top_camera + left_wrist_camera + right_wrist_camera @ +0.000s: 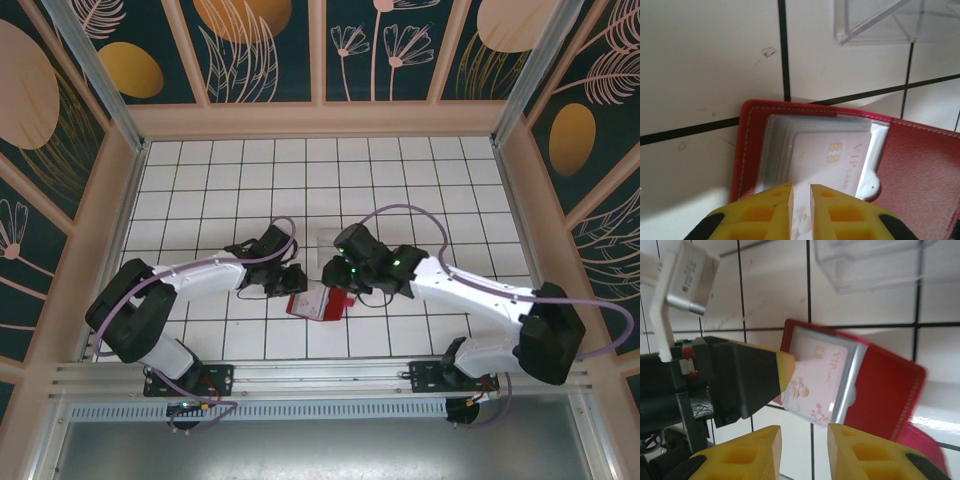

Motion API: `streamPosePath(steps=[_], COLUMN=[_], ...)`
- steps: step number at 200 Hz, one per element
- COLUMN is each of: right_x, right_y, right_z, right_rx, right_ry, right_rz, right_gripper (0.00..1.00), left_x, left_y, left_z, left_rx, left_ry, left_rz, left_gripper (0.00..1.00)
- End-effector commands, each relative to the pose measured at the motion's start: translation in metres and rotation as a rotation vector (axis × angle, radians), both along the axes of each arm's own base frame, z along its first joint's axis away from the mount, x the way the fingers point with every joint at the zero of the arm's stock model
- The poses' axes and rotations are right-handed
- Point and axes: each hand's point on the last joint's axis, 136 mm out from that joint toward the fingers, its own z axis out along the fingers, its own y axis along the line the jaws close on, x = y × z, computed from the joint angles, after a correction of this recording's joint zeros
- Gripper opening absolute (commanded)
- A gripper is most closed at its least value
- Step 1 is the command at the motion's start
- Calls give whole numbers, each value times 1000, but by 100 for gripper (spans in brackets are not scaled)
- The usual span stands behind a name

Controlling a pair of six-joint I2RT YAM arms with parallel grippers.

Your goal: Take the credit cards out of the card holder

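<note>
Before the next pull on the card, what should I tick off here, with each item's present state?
1. Red folding card holder lies open: ok.
2. Left gripper shut on the pale rectangular VIP card: not ok, its fingers are a little apart with nothing between them.
3. Card free of its clear plastic sleeve: not ok, its far end sits inside.
4. Right gripper pinning the holder: not ok, it is open with nothing between its fingers.
5. Clear square plastic tray beyond the holder ready to receive the card: cannot tell.
6. More cards in the sleeves underneath: cannot tell.
</note>
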Motion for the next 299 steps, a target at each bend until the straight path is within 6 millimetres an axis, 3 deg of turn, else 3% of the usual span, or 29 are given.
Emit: streamPosePath(steps=[1, 45, 78, 100, 135, 184, 229, 299], right_x=[-17, -24, -17, -20, -11, -3, 1, -3], right_y=[10, -19, -37, -46, -40, -11, 9, 10], right_z=[-33, -95, -118, -126, -101, -58, -56, -74], right_rx=[15, -123, -164, -180, -162, 18, 138, 203], right_ry=[121, 167, 149, 163, 101, 34, 46, 66], right_rz=[51, 36, 27, 21, 60, 102, 153, 204], right_gripper=[29, 21, 16, 14, 11, 17, 17, 19], left_x=[-18, -39, -41, -32, -9, -10, -11, -18], left_y=[9, 7, 15, 12, 1, 4, 0, 3], left_z=[-11, -15, -19, -7, 24, 21, 11, -8], left_rx=[25, -73, -47, -57, -84, -57, -65, -42], left_ry=[37, 91, 85, 49, -23, -7, 29, 72], left_rz=[-31, -34, -6, 10, 42, 54, 57, 59], left_gripper=[19, 20, 20, 21, 22, 25, 25, 24])
